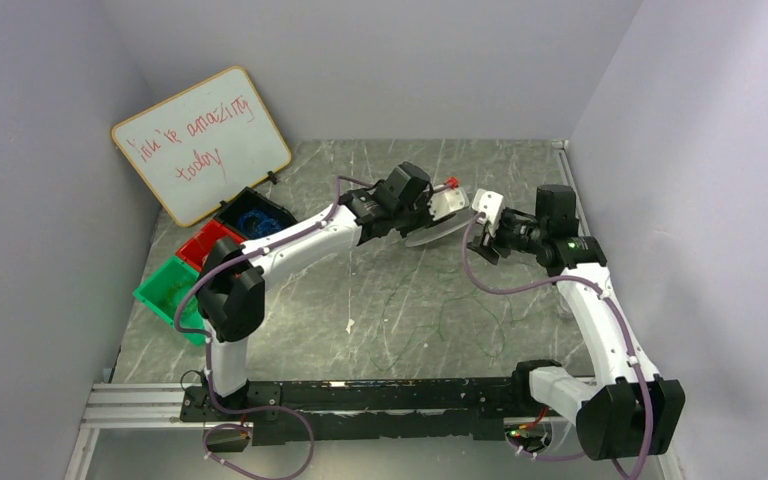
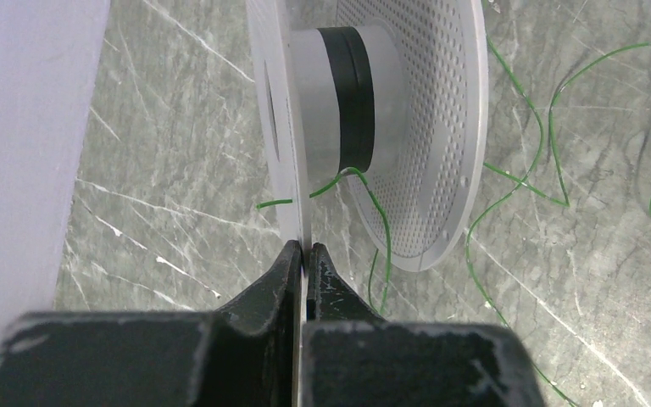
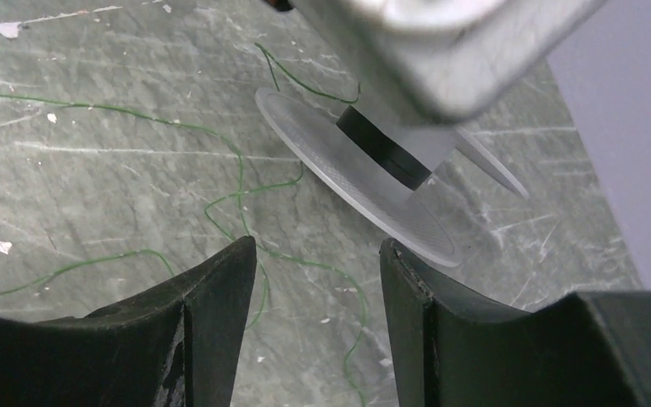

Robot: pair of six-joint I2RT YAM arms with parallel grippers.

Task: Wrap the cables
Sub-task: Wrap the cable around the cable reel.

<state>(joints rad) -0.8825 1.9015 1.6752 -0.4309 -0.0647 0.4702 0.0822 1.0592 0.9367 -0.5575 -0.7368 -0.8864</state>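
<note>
The cable is a thin green wire (image 2: 551,127) lying in loose curls on the marble table (image 2: 178,170). One end rises to the black hub (image 2: 352,93) of a clear plastic spool (image 1: 440,218), passing by its flanges. My left gripper (image 2: 307,248) is shut on the edge of the spool's near flange (image 2: 284,110) and holds the spool on edge above the table. My right gripper (image 3: 318,246) is open, just short of the spool's lower flange (image 3: 347,182), with nothing between its fingers. Strands of the wire (image 3: 237,195) run on the table beneath it.
A whiteboard (image 1: 200,145) leans in the back left corner. Beside it stand a black bin (image 1: 253,215) with blue coils, a red bin (image 1: 210,245) and a green bin (image 1: 170,290). Walls close in on both sides. A rail (image 1: 360,400) runs along the near edge.
</note>
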